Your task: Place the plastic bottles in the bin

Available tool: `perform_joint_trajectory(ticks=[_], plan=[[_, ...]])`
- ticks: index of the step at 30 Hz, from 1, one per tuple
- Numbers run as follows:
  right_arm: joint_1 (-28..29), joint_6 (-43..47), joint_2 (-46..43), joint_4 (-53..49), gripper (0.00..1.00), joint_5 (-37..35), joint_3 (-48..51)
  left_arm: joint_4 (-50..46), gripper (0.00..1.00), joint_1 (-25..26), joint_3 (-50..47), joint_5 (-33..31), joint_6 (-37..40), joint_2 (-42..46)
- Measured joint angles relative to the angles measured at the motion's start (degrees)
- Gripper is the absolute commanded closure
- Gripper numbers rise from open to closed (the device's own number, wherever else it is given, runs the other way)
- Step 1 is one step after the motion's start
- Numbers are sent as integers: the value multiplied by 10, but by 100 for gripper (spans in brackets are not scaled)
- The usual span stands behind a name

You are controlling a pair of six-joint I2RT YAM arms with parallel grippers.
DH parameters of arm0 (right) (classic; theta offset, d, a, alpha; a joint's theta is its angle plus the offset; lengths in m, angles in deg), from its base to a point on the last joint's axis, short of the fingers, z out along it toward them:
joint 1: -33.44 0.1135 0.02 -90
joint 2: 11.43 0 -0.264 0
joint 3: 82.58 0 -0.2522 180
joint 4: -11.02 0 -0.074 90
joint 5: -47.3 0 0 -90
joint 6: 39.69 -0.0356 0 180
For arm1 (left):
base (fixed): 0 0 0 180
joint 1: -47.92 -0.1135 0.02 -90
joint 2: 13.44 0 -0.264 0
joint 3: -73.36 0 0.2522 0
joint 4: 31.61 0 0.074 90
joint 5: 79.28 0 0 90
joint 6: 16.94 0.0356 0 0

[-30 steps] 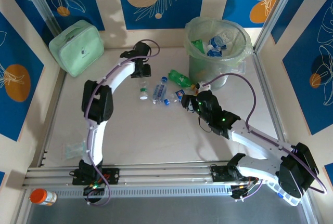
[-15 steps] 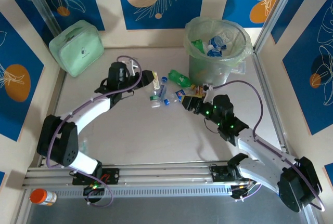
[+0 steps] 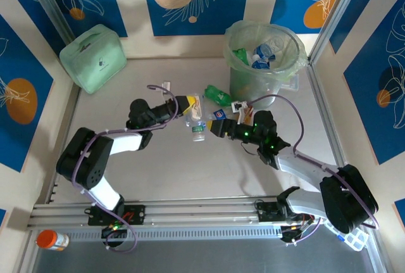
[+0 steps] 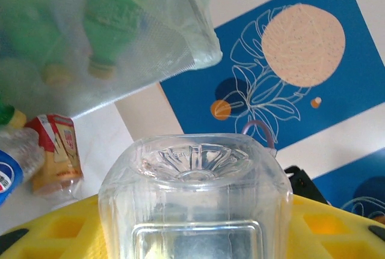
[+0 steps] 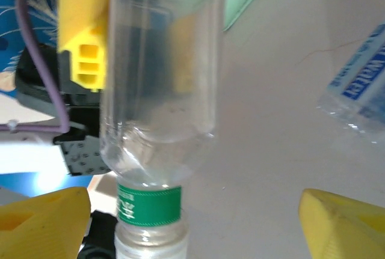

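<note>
Clear plastic like this is slick and squashy, so the step shouldn't be rushed. One clear bottle [image 3: 197, 125] is clamped by its base end between the yellow fingers of the left gripper [image 3: 192, 106], with the cap and green neck band pointing away from that gripper. It's fully off the table [image 3: 164, 165]. The right gripper [image 3: 221, 127] is moving just beside it, its fingers [image 5: 42, 223] spread wide and nothing held between them.

The bin [image 3: 235, 76] stands at the far right, nearer the right arm, with several bottles already inside. So a hand-over looks to be what's being set up.

To do it well, imo:
- The bottle's body should be lined up squarely between the open fingers, above the green band. The neck is narrow and likely to get pinched off-centre.
- The right grip should be closed firmly before anything is let go on the left. Thin walls like these will probably buckle a bit, so a brief check of the hold is worth it.
- Only then should the left fingers be opened and backed straight off.
- On the way to the bin, the green bottle [image 3: 218, 94] and the blue-labelled one [image 3: 218, 114] lying near its base are best swung over, not through.
- The drop should be made well past the rim, clear of the loose bag edge.
</note>
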Motion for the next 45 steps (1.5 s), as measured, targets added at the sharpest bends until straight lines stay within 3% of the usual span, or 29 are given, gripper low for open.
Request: perform_joint_trajectory(ticks=[7, 16, 20, 22, 29, 33, 36, 39, 45], plan=[[7, -21, 38, 45, 11, 43, -20, 46, 60, 40, -1, 15, -8, -2], [7, -61, 47, 97, 44, 71, -17, 53, 60, 50, -1, 16, -4, -3], [6, -67, 35, 99, 50, 68, -10, 60, 59, 55, -1, 16, -3, -3], [6, -67, 28, 99, 52, 68, -6, 63, 55, 59, -1, 16, -3, -3], [7, -61, 3, 87, 57, 61, 1, 63, 23, 66, -1, 16, -3, 0], [7, -36, -40, 63, 60, 38, 1, 47, 15, 67, -4, 15, 7, 26], [9, -3, -82, 25, 61, 3, 1, -23, 14, 67, -12, 4, 46, 80], [22, 37, -120, -27, 66, -47, 1, -156, 15, 68, -12, -34, 122, 160], [63, 114, -154, -150, 66, -179, -21, -490, 17, 90, 22, -208, 290, 313]])
